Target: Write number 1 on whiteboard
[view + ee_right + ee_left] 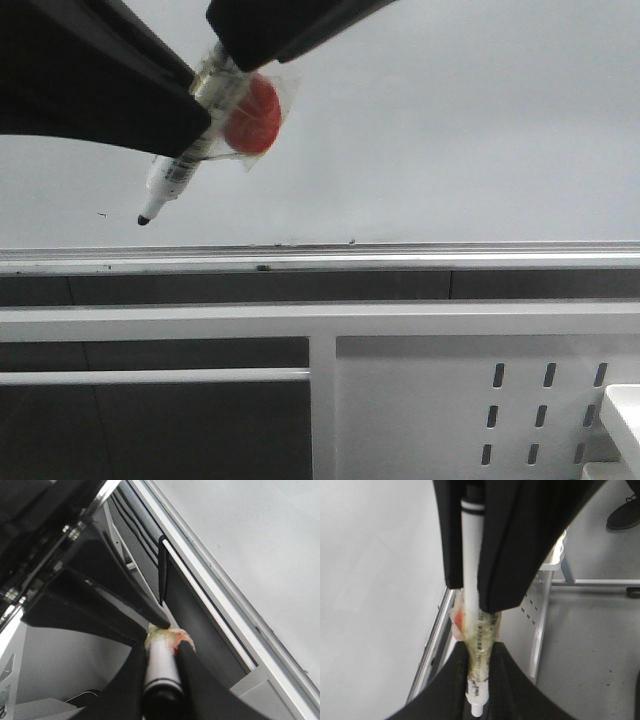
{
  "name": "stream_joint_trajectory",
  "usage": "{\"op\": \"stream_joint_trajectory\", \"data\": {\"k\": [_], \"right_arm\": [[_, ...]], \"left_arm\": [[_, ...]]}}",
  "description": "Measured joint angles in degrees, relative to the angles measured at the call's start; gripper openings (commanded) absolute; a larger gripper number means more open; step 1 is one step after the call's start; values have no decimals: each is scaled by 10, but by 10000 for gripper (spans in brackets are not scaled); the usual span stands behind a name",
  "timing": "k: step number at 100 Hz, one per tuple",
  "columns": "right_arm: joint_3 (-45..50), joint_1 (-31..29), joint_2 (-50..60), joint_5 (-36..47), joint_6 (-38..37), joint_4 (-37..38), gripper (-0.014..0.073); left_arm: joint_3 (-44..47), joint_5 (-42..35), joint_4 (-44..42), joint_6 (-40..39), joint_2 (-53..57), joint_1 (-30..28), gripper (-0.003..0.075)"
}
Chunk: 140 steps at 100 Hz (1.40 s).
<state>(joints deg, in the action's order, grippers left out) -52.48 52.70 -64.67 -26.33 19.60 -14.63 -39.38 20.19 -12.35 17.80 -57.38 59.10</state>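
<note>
The whiteboard [450, 130] is a pale grey-white glossy panel with a silver rail [400, 258] on its lower edge. No number 1 shows on it, only tiny black specks. A white marker [175, 178] with yellowed tape and a red disc [252, 115] points its black tip [144, 219] down-left, just above the rail. I cannot tell whether the tip touches the board. My left gripper [197, 95] is shut on the marker [479, 650]. My right gripper [225, 50] is shut on the marker's rear end [162, 665]. The board also shows in the left wrist view [370, 580] and the right wrist view [250, 530].
A white metal panel with slots [480, 400] and frame bars stand below the rail. The slotted panel also shows in the left wrist view [535, 605], with a dark shoe [624, 515] on the grey floor. A black cable [161, 570] hangs under the rail.
</note>
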Motion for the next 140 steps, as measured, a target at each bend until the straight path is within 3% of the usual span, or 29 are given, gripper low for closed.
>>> {"op": "stream_joint_trajectory", "data": {"k": [16, 24, 31, 53, 78, 93, 122, 140], "right_arm": [[0, 0, 13, 10, 0, 7, -67], [9, 0, 31, 19, 0, 15, -67], [27, 0, 52, 34, 0, 19, -66], [138, 0, 147, 154, 0, 24, -57], [253, -21, 214, 302, 12, 99, -48], [262, -46, 209, 317, 45, 120, -48], [262, -69, 139, 414, 78, 123, -50], [262, -70, 91, 468, 139, 123, -50]], "left_arm": [[-9, 0, 69, 0, 22, 0, 454], [-9, 0, 103, 0, 45, 0, 518], [-10, 5, 124, 0, 74, 0, 490], [-6, 36, 124, -48, 218, -10, 303], [42, 84, -26, -217, 422, -95, 163], [63, 118, -51, -252, 520, -144, -22], [97, 156, -29, -259, 578, -167, -20], [106, 158, -18, -259, 578, -167, -20]]}}
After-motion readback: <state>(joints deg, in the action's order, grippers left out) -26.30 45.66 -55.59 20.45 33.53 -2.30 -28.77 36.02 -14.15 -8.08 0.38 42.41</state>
